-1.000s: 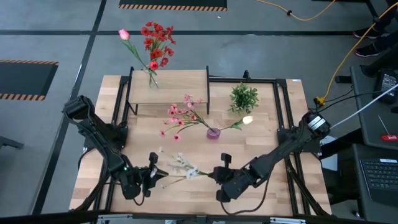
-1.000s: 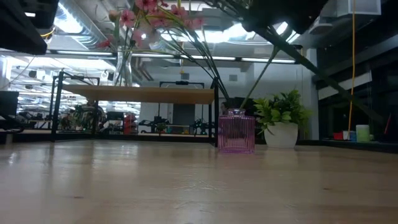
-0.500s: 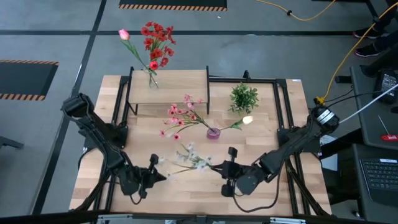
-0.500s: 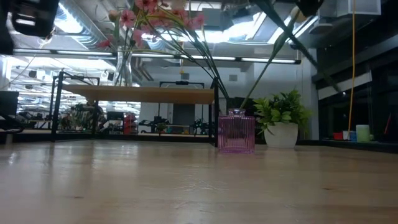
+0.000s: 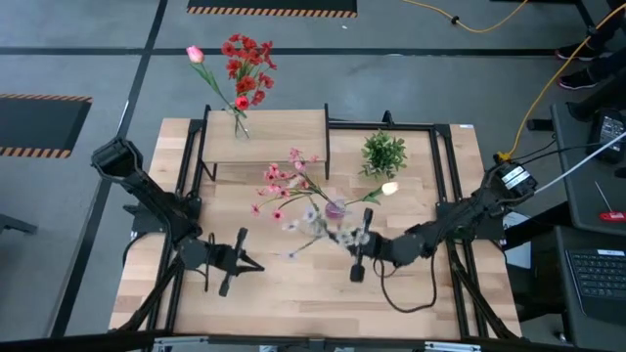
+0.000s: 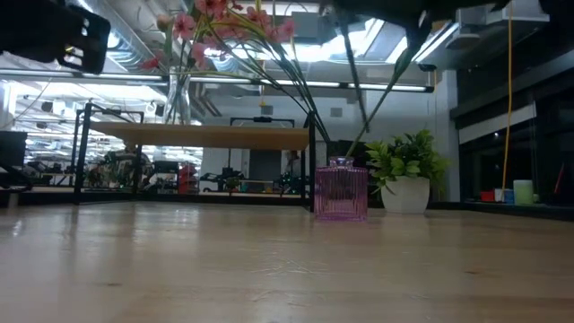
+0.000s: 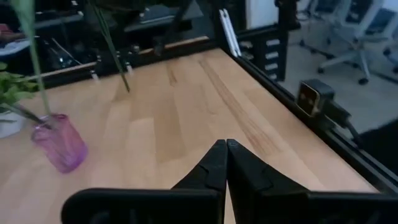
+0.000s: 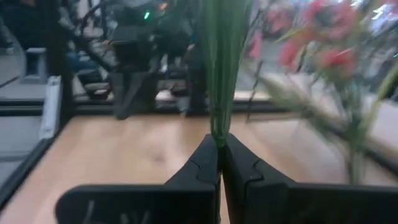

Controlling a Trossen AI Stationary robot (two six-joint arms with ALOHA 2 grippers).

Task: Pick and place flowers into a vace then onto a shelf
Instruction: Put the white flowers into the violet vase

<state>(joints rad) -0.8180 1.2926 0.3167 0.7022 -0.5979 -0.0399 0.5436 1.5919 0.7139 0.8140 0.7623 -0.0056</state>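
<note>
My right gripper (image 5: 344, 244) is shut on a pale sprig (image 5: 313, 221) with green stems and holds it above the table, just near of the purple vase (image 5: 335, 208). The vase stands on the tabletop and holds small pink blossoms (image 5: 279, 181) and a cream tulip (image 5: 389, 188). The sprig's stem hangs down in the low view (image 6: 354, 81). The shelf (image 5: 284, 132) at the far side carries a glass vase (image 5: 240, 125) with red blossoms (image 5: 246, 68) and a pink tulip (image 5: 195, 54). My left gripper (image 5: 256, 264) is shut and empty, near the front left. My right gripper pinches the sprig's green stems (image 8: 217, 127) between its two fingers. The fingers come level from the table's right. The stems run on past the fingertips, and one free end (image 7: 126, 87) hangs above the tabletop. The sprig is lifted clear of the table.
A small bushy green plant in a white pot (image 5: 383, 154) stands to the right of the shelf, close behind the purple vase. A black metal frame (image 5: 445, 166) runs along the table's sides. Bare tabletop (image 5: 293, 303) lies along the near edge.
My right gripper has carried the pale sprig from the front middle toward the far edge, up to the purple vase, still shut on its stems. My left gripper has stayed shut and drawn a little toward the far edge, away from the sprig.
</note>
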